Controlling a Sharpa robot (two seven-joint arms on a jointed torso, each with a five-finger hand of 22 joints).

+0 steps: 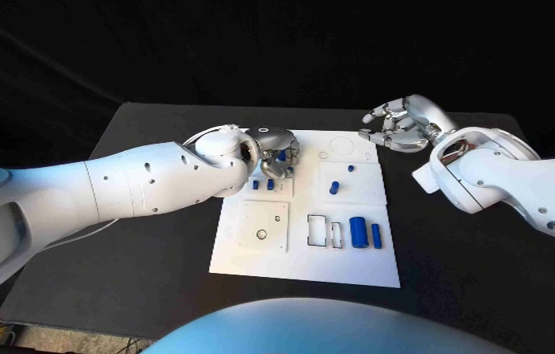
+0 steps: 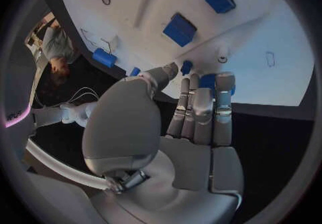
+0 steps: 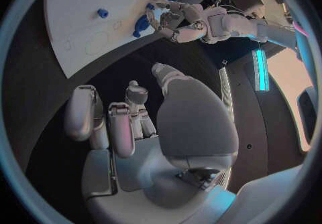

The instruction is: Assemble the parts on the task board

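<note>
The white task board (image 1: 347, 262) lies in the middle of the table. My left hand (image 1: 272, 155) hovers over its far left part and its fingertips (image 2: 201, 92) are still open around a small blue part (image 2: 209, 81). Two short blue pegs (image 1: 264, 184) stand just in front of that hand. A blue cylinder (image 1: 334, 187) lies on a raised tile, and two larger blue blocks (image 1: 366, 233) lie near the board's right edge. My right hand (image 1: 399, 125) hangs above the bare table past the board's far right corner, fingers (image 3: 110, 122) apart and holding nothing.
A square tile with a small hole (image 1: 264, 225) and two outlined slots (image 1: 322, 231) sit on the board's near half. Black table (image 1: 151, 233) surrounds the board. My left forearm (image 1: 139, 181) crosses the table's left side.
</note>
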